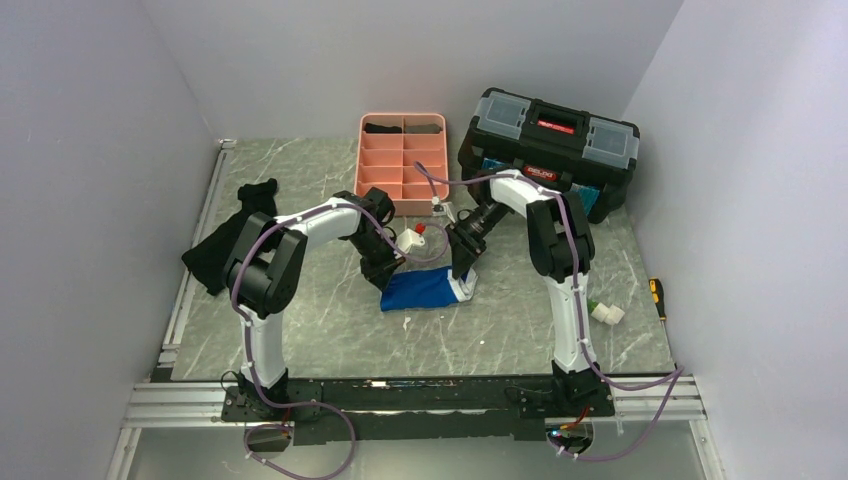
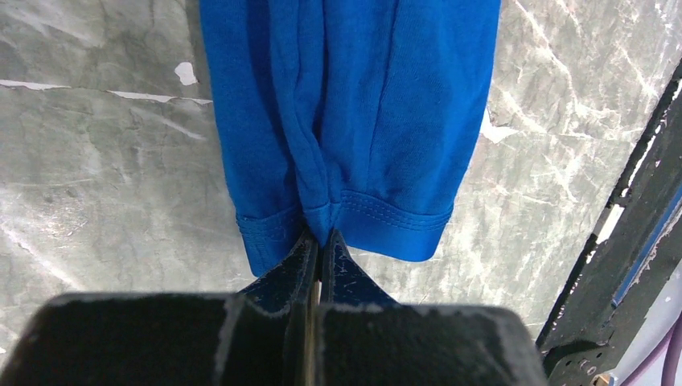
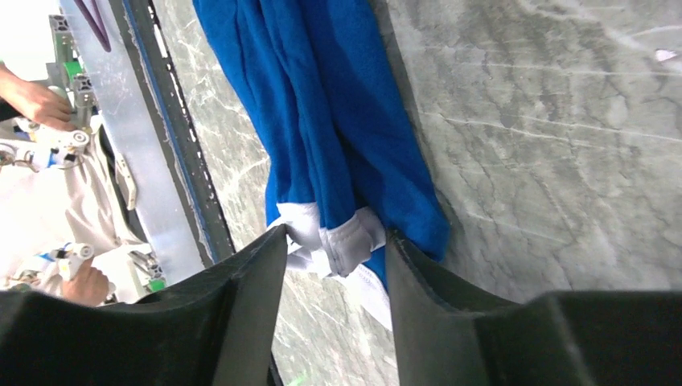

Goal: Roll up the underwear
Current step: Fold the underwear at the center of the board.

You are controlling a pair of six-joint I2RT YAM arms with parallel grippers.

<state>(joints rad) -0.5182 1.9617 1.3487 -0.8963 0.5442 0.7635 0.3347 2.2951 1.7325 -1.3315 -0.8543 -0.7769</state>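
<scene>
A black toolbox point(image 1: 548, 150) stands to the right of the pink tray point(image 1: 402, 165) and a black cloth point(image 1: 235, 235) lies to its left, neither in the way. The underwear point(image 1: 425, 290) lies stretched out in a folded strip on the bench point(image 1: 300, 335) on the near side of the tray. The left gripper point(image 2: 318, 241) is pressed together, pinching its blue hem. The right gripper point(image 3: 334, 249) is spread, with the white waistband between its fingers.

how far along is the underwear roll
Done: the underwear lies stretched out and looks folded lengthwise into a strip. In hand: the left gripper is shut on the leg hem, and the right gripper is open around the white waistband. Left: no roll is visible, so all the rolling.
</scene>
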